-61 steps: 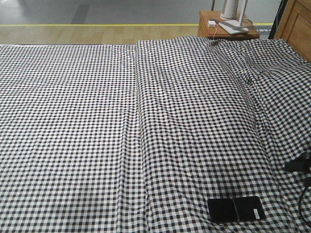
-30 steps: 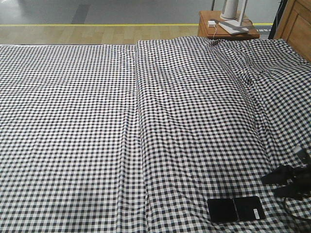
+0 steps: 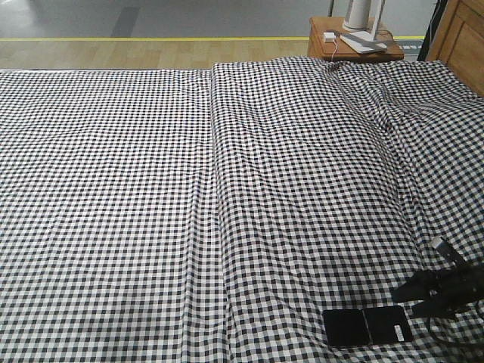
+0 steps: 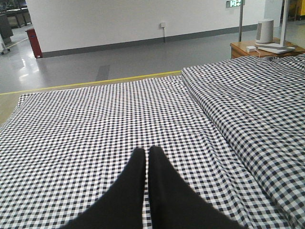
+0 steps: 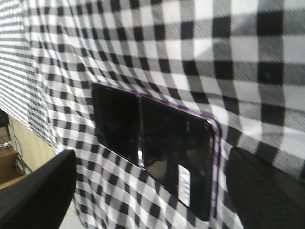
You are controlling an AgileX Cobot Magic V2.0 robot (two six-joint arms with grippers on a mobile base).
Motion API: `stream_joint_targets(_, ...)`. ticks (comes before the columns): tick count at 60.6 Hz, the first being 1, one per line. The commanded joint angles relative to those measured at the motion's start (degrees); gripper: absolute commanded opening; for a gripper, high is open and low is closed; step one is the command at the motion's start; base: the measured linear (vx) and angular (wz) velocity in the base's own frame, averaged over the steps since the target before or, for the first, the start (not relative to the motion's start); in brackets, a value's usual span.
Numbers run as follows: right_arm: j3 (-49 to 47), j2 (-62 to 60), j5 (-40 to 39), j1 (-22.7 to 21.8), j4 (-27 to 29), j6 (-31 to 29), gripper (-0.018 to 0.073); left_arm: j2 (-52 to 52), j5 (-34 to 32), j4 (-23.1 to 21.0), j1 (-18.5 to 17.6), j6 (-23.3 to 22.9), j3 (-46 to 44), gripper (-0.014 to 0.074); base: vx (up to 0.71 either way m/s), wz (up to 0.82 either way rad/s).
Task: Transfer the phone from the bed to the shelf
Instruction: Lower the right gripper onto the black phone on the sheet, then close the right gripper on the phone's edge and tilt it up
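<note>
right end effector [image 3: 404, 300] nearer phone [image 3: 367, 326], side table [image 3: 355, 47] distant

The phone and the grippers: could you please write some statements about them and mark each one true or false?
1. The phone lies flat on the bed. True.
2. The right gripper is shut on the phone. False: its jaws are open, and the phone lies free on the bed.
3. The left gripper is shut and holds nothing. True.
4. The white sticker sits on the phone's middle seam. False: it is near one end.
</note>
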Motion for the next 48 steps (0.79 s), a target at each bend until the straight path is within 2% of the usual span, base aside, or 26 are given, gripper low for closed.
stream_joint_targets(1, -0.9, -2.5, 2.2, -0.2, 0.3, 0.2, 0.0595, -0.7, -4.1, -0.5, -0.3, -0.3, -1.3, 0.0001, 0.0, 0.0)
stream_joint_targets(13, -0.9, 0.0, 2.6, -0.1, 0.5, 0.2, 0.0595, -0.7, -4.1, -0.5, -0.3, -0.3, -1.3, 0.0001, 0.0, 0.0)
stream_joint_targets(36, -0.9, 3.7, 8.2, 0.0, 8.3, -1.8, 0.0595, -0.7, -4.1, -0.5, -0.3, -0.3, -1.3, 0.0001, 0.0, 0.0)
stream_joint_targets(48, -0.9, 3.7, 8.6, 1.3, 9.0, -2.4, 0.0595, -0.7, -4.1, -0.5, -0.3, -0.3, -1.3, 0.0001, 0.0, 0.0)
